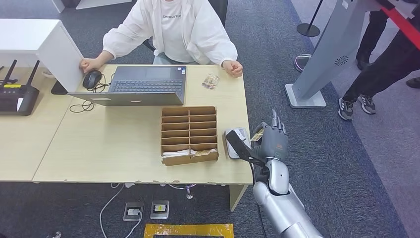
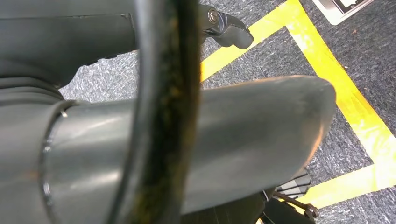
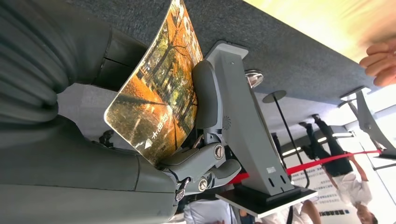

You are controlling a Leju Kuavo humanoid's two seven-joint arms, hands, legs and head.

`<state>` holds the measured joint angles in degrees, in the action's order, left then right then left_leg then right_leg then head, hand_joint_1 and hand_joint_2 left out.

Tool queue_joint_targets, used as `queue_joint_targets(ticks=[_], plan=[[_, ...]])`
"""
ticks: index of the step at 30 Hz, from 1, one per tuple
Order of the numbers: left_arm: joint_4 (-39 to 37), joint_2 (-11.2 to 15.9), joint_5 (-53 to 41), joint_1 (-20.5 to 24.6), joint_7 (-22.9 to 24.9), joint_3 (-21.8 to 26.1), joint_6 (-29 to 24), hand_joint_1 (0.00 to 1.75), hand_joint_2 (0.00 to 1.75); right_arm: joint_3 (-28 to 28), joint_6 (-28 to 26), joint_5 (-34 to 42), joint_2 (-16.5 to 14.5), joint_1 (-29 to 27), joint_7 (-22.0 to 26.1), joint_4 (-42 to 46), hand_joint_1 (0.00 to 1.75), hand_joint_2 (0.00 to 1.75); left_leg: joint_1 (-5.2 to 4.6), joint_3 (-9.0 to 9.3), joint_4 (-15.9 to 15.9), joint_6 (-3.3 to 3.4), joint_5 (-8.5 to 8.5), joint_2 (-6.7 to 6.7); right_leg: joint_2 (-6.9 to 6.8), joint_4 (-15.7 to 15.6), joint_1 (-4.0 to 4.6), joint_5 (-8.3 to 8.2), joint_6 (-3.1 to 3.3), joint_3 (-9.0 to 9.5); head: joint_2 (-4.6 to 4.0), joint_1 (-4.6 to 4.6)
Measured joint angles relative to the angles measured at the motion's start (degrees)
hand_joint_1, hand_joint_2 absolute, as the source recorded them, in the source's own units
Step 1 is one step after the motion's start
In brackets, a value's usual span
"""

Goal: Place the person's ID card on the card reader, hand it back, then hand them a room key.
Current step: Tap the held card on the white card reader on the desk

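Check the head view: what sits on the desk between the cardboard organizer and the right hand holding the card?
The card reader lies on the desk between the cardboard organizer and the right hand, which holds the card just off the desk's edge.

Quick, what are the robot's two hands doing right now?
Left hand: cannot tell whether open or closed.
Right hand: holding a card with an autumn-tree picture.
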<state>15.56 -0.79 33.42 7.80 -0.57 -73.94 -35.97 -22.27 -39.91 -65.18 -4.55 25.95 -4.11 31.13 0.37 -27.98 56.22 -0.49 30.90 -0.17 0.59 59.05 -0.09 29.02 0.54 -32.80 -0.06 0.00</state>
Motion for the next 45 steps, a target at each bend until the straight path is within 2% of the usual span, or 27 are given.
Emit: queue_joint_targets(ticks=[24, 45], plan=[[0.01, -0.03, 0.72, -0.07, 0.07, 0.0, -0.86, 0.0, 0.0, -5.22, 2.66, 0.44, -1.85, 0.47, 0.13, -4.66, 1.75, 1.75, 0.0, -0.05, 0.0, 0.0, 0.0, -0.03, -0.02, 0.0, 0.0, 0.0, 0.0, -0.03, -0.01, 0.0], [0.0, -0.04, 1.62, -0.1, 0.09, 0.0, -1.27, 0.0, 0.0, -8.17, 5.14, 2.86, -1.88, 0.35, -1.38, -7.57, 1.75, 1.75, 0.0, -0.03, 0.0, 0.0, 0.0, -0.02, -0.01, -0.01, 0.0, 0.0, 0.0, -0.03, -0.01, 0.0]])
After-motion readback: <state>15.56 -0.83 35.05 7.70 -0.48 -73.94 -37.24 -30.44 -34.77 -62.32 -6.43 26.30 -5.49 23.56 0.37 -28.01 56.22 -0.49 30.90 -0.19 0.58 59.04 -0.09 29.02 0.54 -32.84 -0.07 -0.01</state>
